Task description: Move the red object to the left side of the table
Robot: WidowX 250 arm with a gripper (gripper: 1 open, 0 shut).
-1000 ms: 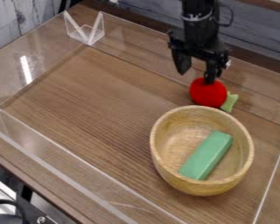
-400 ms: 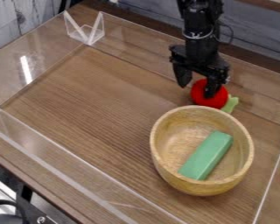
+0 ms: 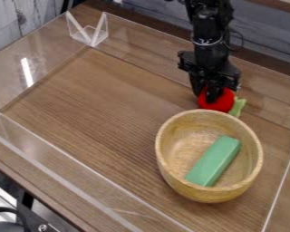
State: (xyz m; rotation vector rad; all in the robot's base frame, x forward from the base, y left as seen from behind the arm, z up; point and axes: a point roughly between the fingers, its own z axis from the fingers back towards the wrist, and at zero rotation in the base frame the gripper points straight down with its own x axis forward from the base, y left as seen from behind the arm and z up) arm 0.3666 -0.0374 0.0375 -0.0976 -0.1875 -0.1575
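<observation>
Pointing almost straight down, the black gripper (image 3: pixel 209 88) sits low over the red object (image 3: pixel 217 98), its jaws drawn in against the ball's sides so that they appear to grip it. The dark arm (image 3: pixel 207 27) rises from it toward the top edge, right of centre. The red object rests on the table (image 3: pixel 99 109) in the upper right area, just above the rim of a wooden bowl (image 3: pixel 172 163). A green block (image 3: pixel 216 160) lies inside the bowl.
</observation>
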